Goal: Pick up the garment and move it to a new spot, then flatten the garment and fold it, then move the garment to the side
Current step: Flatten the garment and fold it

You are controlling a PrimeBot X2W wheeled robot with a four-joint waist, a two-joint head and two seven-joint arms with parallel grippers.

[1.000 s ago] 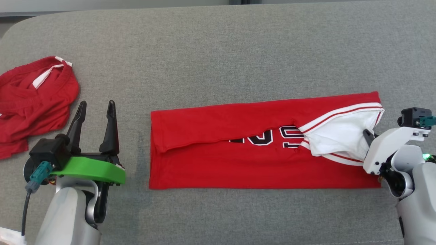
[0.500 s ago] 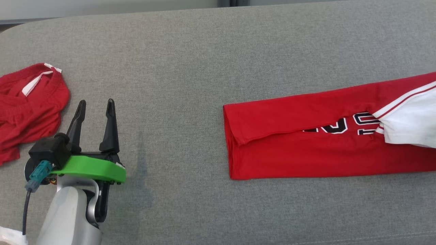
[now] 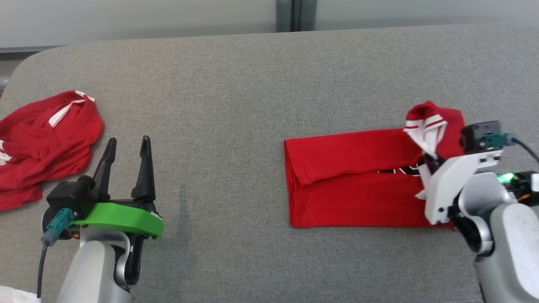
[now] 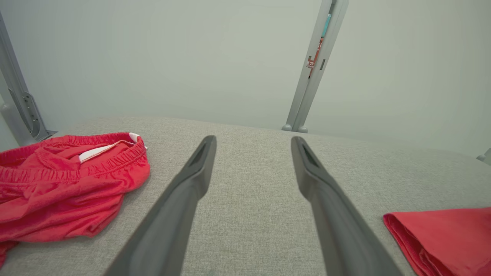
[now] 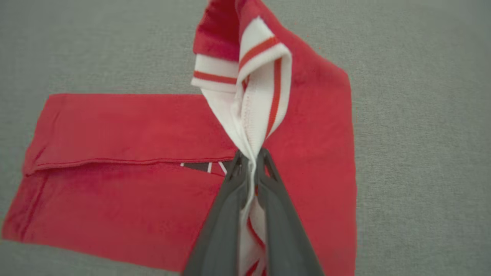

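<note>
Folded jersey (image 3: 353, 185) lies long on grey pad (image 3: 236, 84), right of centre. Its striped white end is pinched tight in right gripper (image 5: 250, 156), raised over body — likely to carry next fold leftward. Idle left gripper (image 3: 129, 143) spread wide, empty, parked near red shorts (image 3: 46, 134) — clear of fold's path.

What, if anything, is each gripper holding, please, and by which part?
The right gripper is shut on the red jersey, pinching its white striped trim at the lifted end. The left gripper is open, holding nothing.
</note>
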